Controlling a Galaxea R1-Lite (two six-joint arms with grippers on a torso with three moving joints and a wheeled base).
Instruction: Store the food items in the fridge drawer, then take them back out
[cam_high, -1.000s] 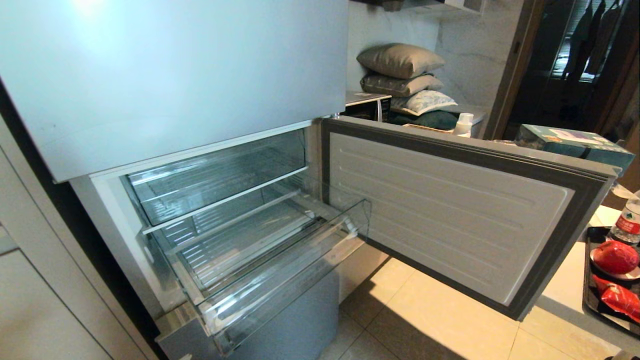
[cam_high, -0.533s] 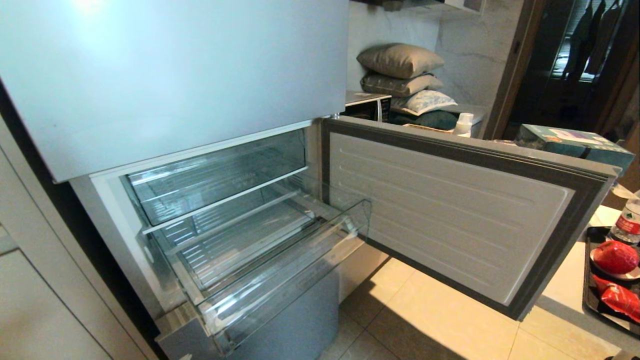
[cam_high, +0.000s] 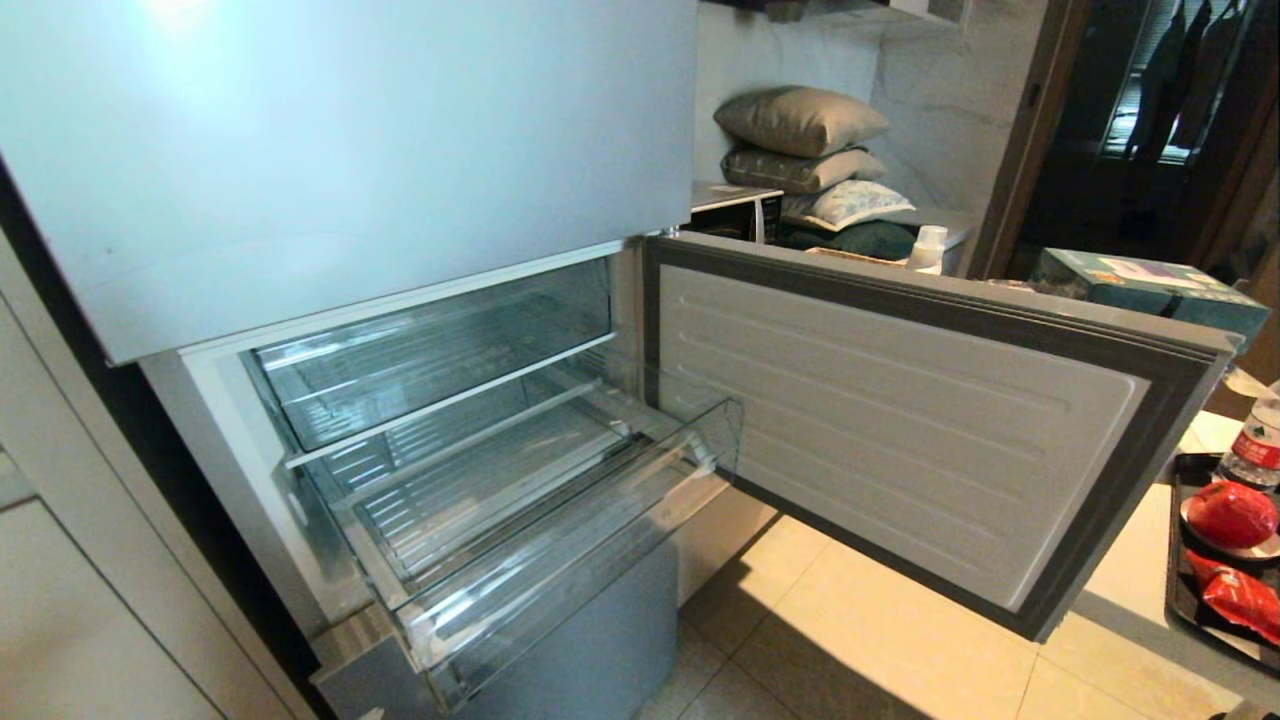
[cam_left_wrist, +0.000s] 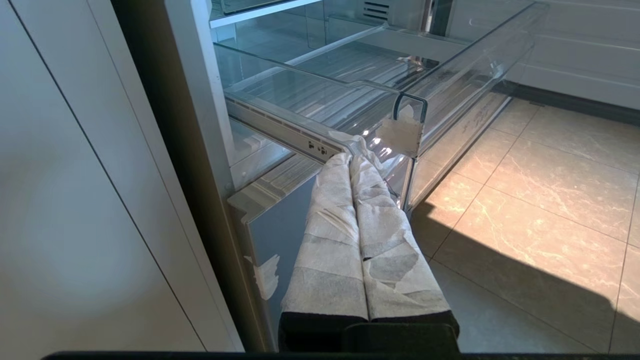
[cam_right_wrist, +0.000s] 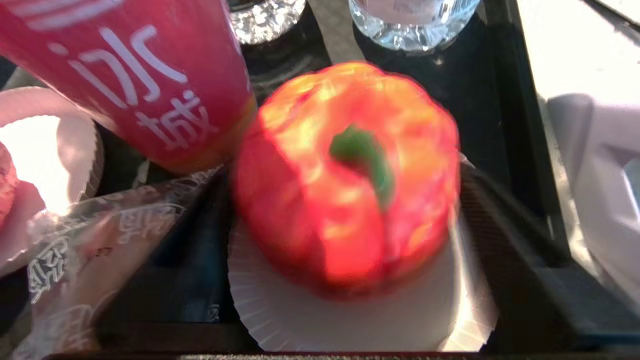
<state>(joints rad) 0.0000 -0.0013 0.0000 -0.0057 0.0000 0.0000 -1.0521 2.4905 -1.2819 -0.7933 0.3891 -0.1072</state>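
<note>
The fridge drawer (cam_high: 580, 540) stands pulled out below the open compartment, clear and with nothing in it. At the far right a black tray (cam_high: 1178, 560) holds the food items: a glossy red pepper-like fruit (cam_high: 1232, 515) on a white paper plate and a crinkly red packet (cam_high: 1240, 600). Neither arm shows in the head view. In the right wrist view my right gripper (cam_right_wrist: 344, 172) is open. Its dark ribbed fingers (cam_right_wrist: 500, 210) stand on either side of the fruit (cam_right_wrist: 345, 200), which rests on its plate (cam_right_wrist: 350, 320). My left gripper (cam_left_wrist: 350, 156), wrapped in white, is shut and empty beside the drawer's (cam_left_wrist: 465, 75) near corner.
The open fridge door (cam_high: 900, 420) juts out between the drawer and the tray. On the tray are water bottles (cam_right_wrist: 410, 20), a red-labelled container with white characters (cam_right_wrist: 140, 75) and a clear wrapper (cam_right_wrist: 75, 265). A teal box (cam_high: 1140, 285) lies behind the door. Tiled floor (cam_high: 850, 640) lies below.
</note>
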